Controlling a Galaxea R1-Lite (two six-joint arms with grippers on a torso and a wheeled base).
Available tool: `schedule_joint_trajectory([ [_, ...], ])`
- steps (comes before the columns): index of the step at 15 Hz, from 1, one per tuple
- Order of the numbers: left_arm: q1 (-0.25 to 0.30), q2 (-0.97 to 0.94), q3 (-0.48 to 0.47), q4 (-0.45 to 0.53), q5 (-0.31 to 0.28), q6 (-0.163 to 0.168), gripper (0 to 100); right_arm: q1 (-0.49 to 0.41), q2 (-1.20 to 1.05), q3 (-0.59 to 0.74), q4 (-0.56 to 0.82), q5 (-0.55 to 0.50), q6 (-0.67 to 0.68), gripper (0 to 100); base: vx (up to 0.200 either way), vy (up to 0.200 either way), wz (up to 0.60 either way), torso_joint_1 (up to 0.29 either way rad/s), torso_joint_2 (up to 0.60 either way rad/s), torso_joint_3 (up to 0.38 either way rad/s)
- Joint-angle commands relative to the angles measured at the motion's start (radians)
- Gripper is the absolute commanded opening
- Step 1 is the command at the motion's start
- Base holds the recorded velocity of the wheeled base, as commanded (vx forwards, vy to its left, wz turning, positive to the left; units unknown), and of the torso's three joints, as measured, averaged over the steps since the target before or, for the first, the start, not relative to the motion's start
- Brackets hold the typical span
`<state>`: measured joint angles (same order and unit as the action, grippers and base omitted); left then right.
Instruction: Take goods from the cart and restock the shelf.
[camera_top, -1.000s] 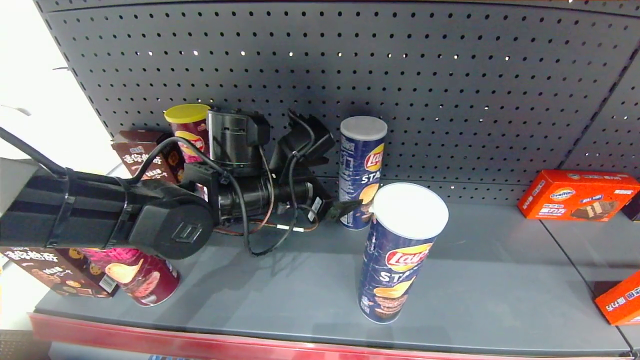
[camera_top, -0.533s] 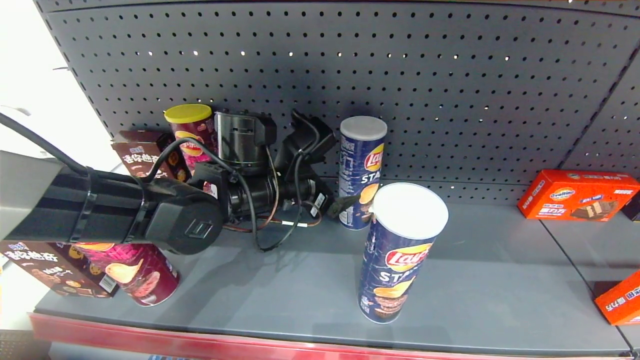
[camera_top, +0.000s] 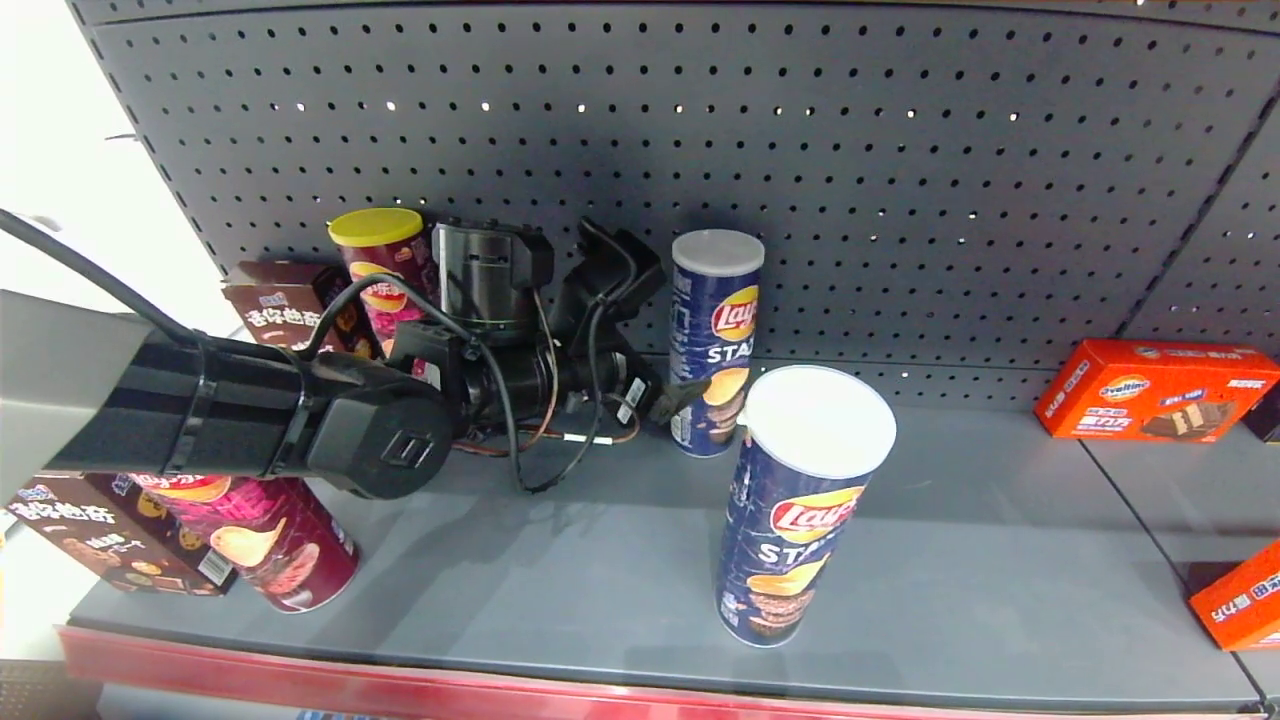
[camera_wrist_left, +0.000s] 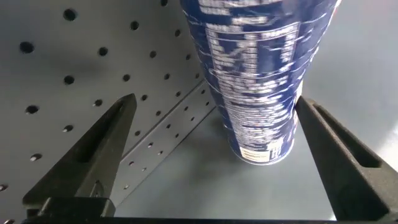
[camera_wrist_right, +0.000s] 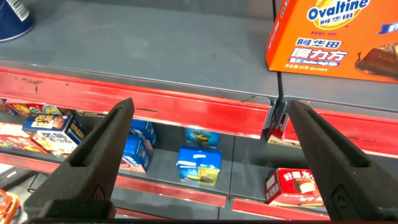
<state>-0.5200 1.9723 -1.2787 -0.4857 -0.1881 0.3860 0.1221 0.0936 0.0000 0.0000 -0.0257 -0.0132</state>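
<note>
Two blue chip cans stand upright on the grey shelf (camera_top: 980, 560): one at the back by the pegboard (camera_top: 716, 340), one nearer the front edge (camera_top: 800, 500). My left gripper (camera_top: 668, 335) is open at the back can's left side, with one fingertip (camera_top: 690, 393) at or almost at its lower wall. The left wrist view has this can (camera_wrist_left: 258, 81) just ahead of the spread left gripper (camera_wrist_left: 217, 106), whose fingers (camera_wrist_left: 93, 168) are not closed on it. My right gripper (camera_wrist_right: 209, 112) hangs open and holds nothing, in front of the shelf's red edge (camera_wrist_right: 186, 102).
A maroon can with a yellow lid (camera_top: 380, 260) and brown boxes (camera_top: 290, 305) stand behind my left arm. Another maroon can (camera_top: 285, 545) and a brown box (camera_top: 90, 535) sit front left. Orange boxes (camera_top: 1155, 390) (camera_top: 1240, 595) (camera_wrist_right: 329, 37) lie right. Lower shelves hold small packs (camera_wrist_right: 199, 165).
The back blue can has shifted slightly left and turned, showing more of its logo. My left arm has pushed a little further in over the shelf.
</note>
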Motion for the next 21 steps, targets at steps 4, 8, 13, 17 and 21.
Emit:
schedule_joint_trajectory([
  [4, 0.020, -0.001, 0.001, -0.002, 0.033, 0.001, 100, 0.001, 0.001, 0.000, 0.000, 0.000, -0.001, 100, 0.000, 0.000, 0.00, 0.000, 0.00, 0.000],
  [8, 0.023, -0.024, 0.019, -0.031, 0.064, 0.001, 100, 0.001, 0.001, 0.000, 0.000, 0.000, -0.001, 100, 0.000, 0.000, 0.00, 0.000, 0.00, 0.000],
  [13, 0.048, -0.107, 0.104, -0.034, 0.114, 0.010, 100, 0.001, 0.001, -0.002, 0.000, 0.000, -0.001, 100, 0.000, 0.000, 0.00, 0.000, 0.00, 0.000],
  [17, 0.049, -0.125, 0.127, -0.034, 0.167, 0.033, 100, 0.001, 0.001, 0.000, 0.000, 0.000, -0.001, 100, 0.000, 0.000, 0.00, 0.000, 0.00, 0.000],
  [21, 0.049, -0.078, 0.099, -0.033, 0.226, 0.034, 100, 0.001, 0.001, 0.000, 0.000, 0.000, -0.001, 100, 0.000, 0.000, 0.00, 0.000, 0.00, 0.000],
])
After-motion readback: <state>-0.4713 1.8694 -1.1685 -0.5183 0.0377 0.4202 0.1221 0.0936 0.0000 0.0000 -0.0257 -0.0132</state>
